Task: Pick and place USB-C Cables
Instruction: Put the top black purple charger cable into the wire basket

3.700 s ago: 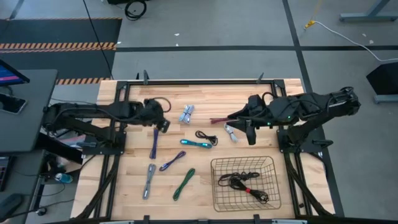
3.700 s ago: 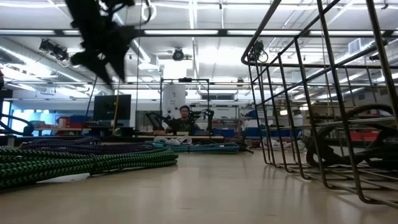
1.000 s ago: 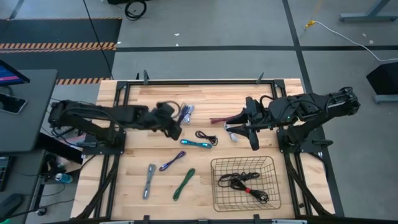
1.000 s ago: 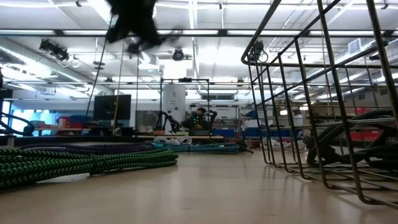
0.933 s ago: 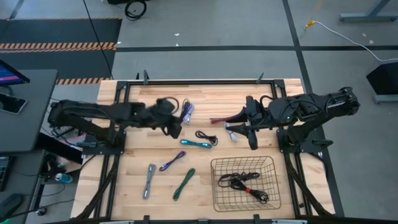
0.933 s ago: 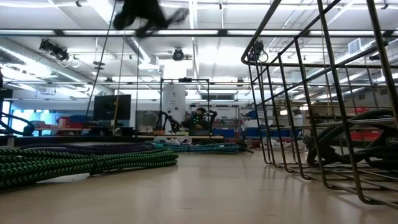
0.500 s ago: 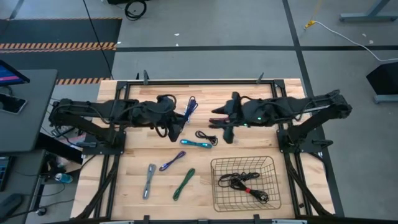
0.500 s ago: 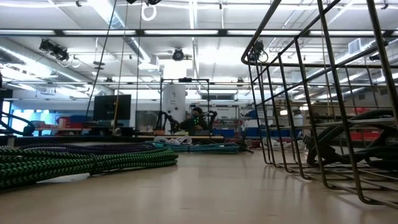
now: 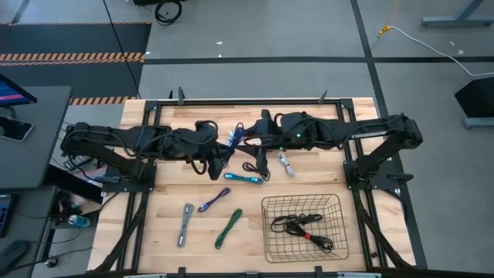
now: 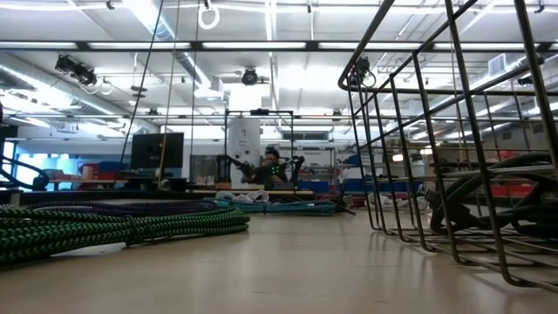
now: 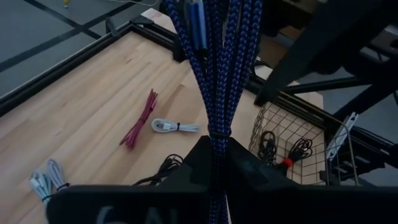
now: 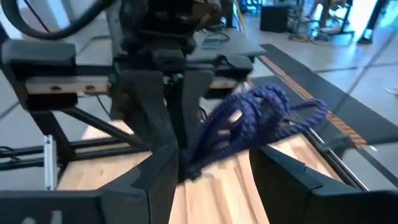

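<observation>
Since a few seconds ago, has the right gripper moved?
Yes. The right gripper has swung leftward in the high view, away from the wire basket, toward the blue cable held by the left gripper.

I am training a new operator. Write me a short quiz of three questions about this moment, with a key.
1. True or false: the left gripper is shut on the blue cable.
2. Which cable lies on the table nearest the basket? A) green cable B) red C) teal
3. Fill in: the right gripper, facing the blue cable, is ____.

Key: 1 true; 2 C; 3 open.
</observation>
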Robot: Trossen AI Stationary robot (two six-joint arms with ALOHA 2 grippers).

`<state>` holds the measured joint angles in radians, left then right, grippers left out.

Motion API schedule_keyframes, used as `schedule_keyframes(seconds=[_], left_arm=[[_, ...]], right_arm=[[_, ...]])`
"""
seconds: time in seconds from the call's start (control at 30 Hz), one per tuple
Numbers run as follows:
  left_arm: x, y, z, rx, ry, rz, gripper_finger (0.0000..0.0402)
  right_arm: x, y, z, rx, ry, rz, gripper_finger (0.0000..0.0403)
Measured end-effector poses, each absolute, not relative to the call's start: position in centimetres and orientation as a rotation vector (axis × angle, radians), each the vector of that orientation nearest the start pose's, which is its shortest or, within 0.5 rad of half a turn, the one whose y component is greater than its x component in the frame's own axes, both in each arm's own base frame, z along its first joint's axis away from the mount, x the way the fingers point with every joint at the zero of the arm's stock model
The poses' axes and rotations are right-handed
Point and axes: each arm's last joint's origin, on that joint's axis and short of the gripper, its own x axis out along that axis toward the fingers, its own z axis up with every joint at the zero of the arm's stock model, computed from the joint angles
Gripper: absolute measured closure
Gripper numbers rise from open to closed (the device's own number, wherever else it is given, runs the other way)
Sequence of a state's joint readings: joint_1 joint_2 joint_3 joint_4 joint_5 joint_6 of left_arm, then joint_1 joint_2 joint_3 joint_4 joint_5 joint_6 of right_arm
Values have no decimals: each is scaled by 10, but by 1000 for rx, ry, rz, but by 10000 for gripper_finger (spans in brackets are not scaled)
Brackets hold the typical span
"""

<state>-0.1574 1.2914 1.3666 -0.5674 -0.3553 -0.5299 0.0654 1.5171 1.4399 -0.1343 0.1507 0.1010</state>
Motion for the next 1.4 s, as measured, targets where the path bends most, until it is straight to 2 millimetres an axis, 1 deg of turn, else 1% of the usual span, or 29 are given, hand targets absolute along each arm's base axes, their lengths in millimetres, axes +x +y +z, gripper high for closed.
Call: schedule_keyframes(seconds=[0.17, 0.27, 0.33, 0.4, 0.47, 0.67, 0.73, 0.8, 0.9, 0.97, 1.03, 1.07, 1.1, 1.2, 1.23, 1.33, 1.4], left_arm=[[269, -32, 391, -390, 413, 314, 379], [268, -32, 391, -390, 413, 313, 379], [268, -32, 391, -390, 416, 313, 379], [268, -32, 391, -393, 414, 313, 379], [268, -32, 391, -392, 413, 313, 360], [271, -32, 396, -397, 359, 302, 278], [272, -33, 398, -396, 339, 260, 260], [274, -36, 401, -389, 326, 175, 247], [276, -38, 406, -385, 287, 103, 236], [276, -38, 405, -381, 299, 101, 234], [274, -39, 405, -384, 322, 76, 235], [273, -40, 406, -389, 328, 63, 235], [272, -41, 405, -404, 348, 56, 236], [271, -42, 401, -422, 384, 38, 237], [271, -43, 400, -421, 392, 41, 237], [271, -42, 399, -412, 398, 56, 237], [270, -44, 398, -408, 418, 54, 237]], right_arm=[[356, 13, 386, 86, 178, -72, 201], [358, 12, 386, 92, 164, -51, 220], [358, 12, 385, 93, 166, -47, 255], [358, 13, 385, 94, 167, -29, 309], [358, 12, 386, 94, 166, -8, 366], [357, 12, 384, 88, 184, 3, 376], [357, 12, 383, 79, 201, 1, 376], [354, 10, 383, 80, 224, -1, 377], [348, 8, 387, 66, 243, -4, 377], [340, 5, 390, 33, 263, -41, 377], [331, -2, 388, -8, 318, -117, 377], [326, -7, 390, -26, 329, -154, 377], [320, -11, 396, -38, 310, -196, 377], [290, -19, 417, -52, 295, -296, 377], [282, -20, 420, -48, 299, -305, 377], [263, -22, 423, -41, 346, -320, 377], [247, -22, 432, -36, 321, -339, 377]])
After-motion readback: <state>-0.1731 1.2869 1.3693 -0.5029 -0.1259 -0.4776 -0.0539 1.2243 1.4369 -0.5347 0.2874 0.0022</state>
